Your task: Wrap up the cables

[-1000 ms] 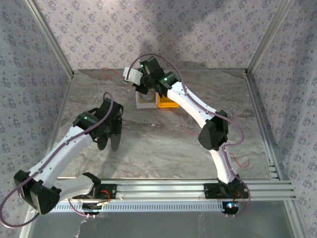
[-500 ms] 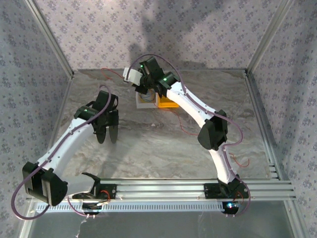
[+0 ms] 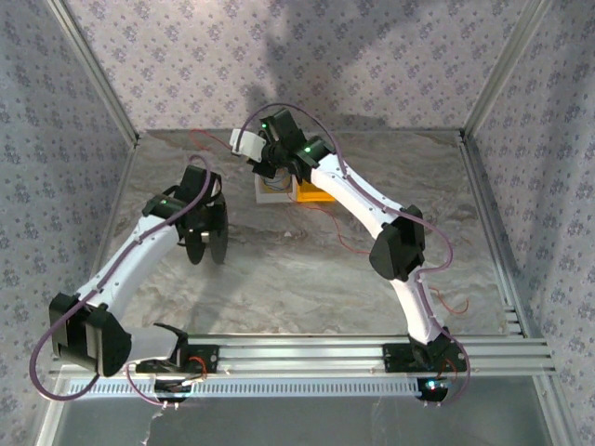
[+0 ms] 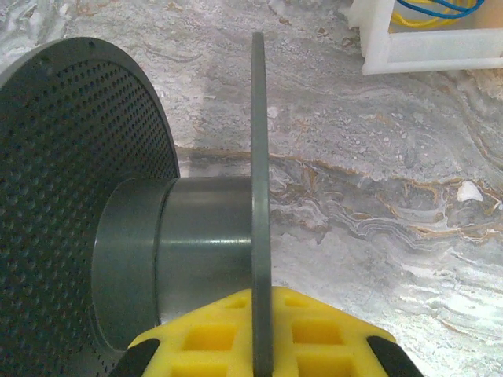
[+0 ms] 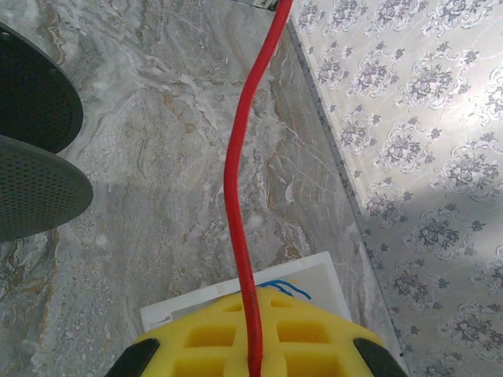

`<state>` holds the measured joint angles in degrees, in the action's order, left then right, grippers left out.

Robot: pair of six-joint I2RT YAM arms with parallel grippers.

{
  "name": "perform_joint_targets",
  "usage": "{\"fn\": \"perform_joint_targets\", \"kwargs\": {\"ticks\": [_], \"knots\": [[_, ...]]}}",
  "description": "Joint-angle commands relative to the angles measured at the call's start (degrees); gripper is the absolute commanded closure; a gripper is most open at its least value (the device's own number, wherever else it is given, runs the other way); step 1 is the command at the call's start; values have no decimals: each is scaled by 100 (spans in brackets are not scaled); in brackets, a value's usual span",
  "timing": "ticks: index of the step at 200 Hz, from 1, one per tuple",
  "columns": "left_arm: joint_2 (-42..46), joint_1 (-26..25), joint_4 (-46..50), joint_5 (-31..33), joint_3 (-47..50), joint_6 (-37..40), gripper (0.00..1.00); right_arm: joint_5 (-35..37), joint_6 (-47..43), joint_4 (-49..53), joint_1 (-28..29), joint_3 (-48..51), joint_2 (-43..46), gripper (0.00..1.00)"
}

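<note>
The right end effector [image 5: 253,349] has its yellow pads pressed together on the red cable [image 5: 234,181]. The cable comes out from between the pads and leads straight ahead above the desk [image 5: 157,157] toward the far edge by the wall. Just under the pads sits a white box [image 5: 318,275] with blue wire in it. The left end effector [image 4: 261,338] pinches one flange of the black spool [image 4: 196,236], with the hub left of its pads. The spool is off to the right end effector's left, apart from the cable.
</note>
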<state>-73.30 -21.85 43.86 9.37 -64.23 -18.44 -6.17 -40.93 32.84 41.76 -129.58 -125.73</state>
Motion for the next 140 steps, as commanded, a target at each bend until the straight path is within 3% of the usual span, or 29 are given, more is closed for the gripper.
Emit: {"fn": "perform_joint_targets", "kwargs": {"ticks": [1, 58, 94, 119, 140], "knots": [[-33, 47, -192, -103, -106, 86, 98, 76, 86, 135, 17, -163, -74, 100], [208, 57, 213, -24, -474, 211, 64, 100, 95, 135, 62, -151, -80, 100], [649, 97, 937, 240, -1200, 416, 54, 180, 83, 135, 132, -99, -80, 100], [1063, 217, 1643, 426, -1656, 566, 53, 255, 52, 106, 222, 120, -7, 100], [1511, 531, 2096, 515, -1500, 574, 52, 328, 26, -91, 326, 494, 113, 100]]}}
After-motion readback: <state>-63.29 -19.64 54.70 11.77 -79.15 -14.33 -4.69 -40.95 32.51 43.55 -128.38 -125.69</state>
